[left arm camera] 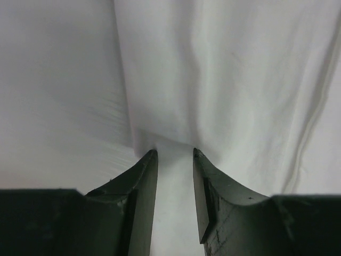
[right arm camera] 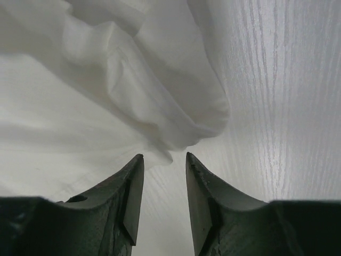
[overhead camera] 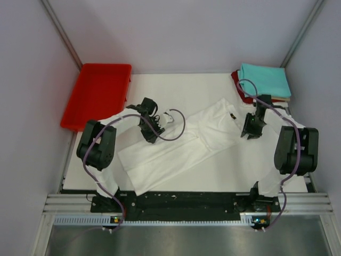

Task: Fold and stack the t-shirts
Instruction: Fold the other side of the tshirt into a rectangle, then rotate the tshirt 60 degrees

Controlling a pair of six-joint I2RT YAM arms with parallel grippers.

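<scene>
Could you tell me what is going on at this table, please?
Two robot arms are working on a white t-shirt that lies partly folded across the table. The left gripper sits low at its left side, the right gripper beside its collar end; both have fingers apart, gripping nothing. A teal shirt tops a folded stack at the back right corner.

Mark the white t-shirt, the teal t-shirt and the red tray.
white t-shirt (overhead camera: 181,143): top external view, its middle.
teal t-shirt (overhead camera: 265,80): top external view, upper face.
red tray (overhead camera: 96,96): top external view, bare floor.
</scene>
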